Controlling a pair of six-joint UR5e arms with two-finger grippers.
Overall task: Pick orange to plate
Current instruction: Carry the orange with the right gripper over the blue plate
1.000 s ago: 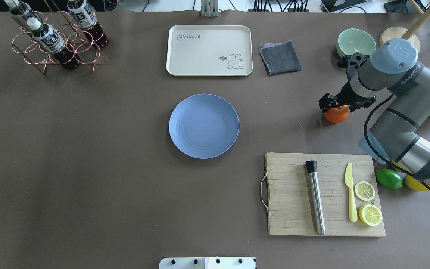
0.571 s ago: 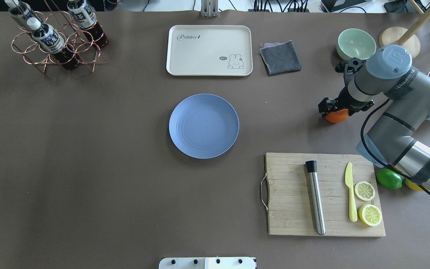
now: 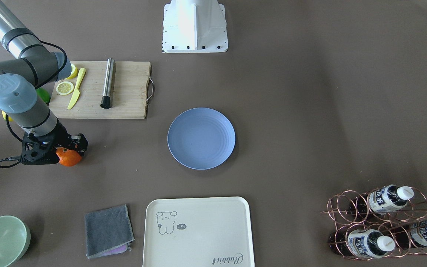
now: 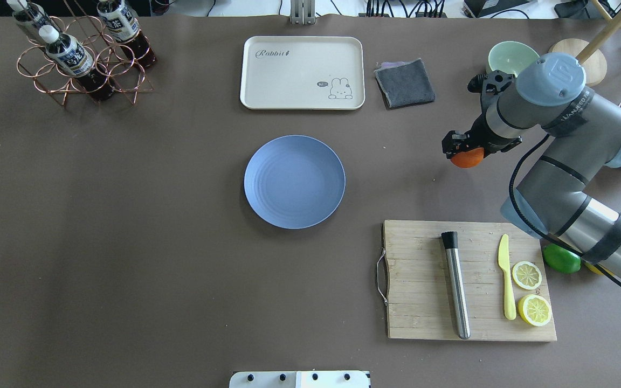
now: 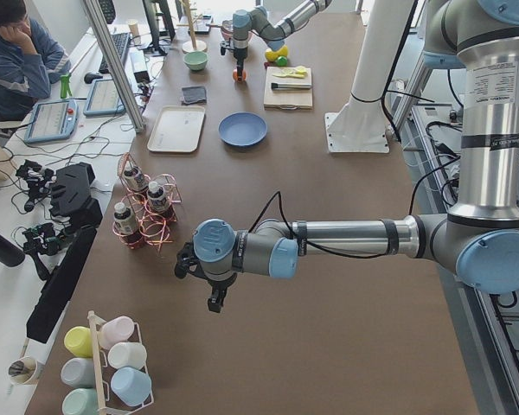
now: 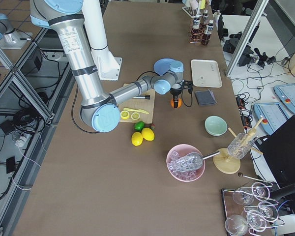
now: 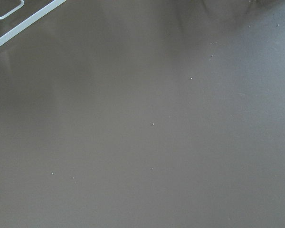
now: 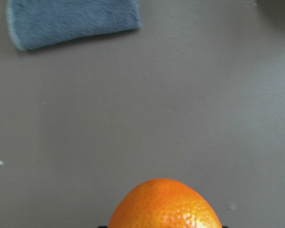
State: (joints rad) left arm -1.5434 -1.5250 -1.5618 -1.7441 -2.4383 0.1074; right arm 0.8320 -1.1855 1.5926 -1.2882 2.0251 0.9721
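Slippage is the nearest hazard. The orange (image 4: 467, 157) is clamped between the closed jaws of the right gripper (image 4: 462, 150), out on the right side of the table (image 4: 154, 280). Only its upper part seems to be gripped, so a round, smooth-skinned fruit could be squeezed out if the arm (image 4: 569, 134) is swung quickly. Whether it hangs clear of the table cannot be told; if it is carried too low, it could be dragged and rolled loose. Should it be dropped, it would likely roll toward the cutting board (image 4: 469, 280) or the grey cloth (image 4: 405, 82). Farther off, the plate (image 4: 294, 181) lies bare and well apart to the left. A release made too high or off centre could let the orange be bounced over the shallow rim. Farthest away, the left gripper (image 5: 209, 292) is held over bare table, far from the route, and its jaws are wide open.
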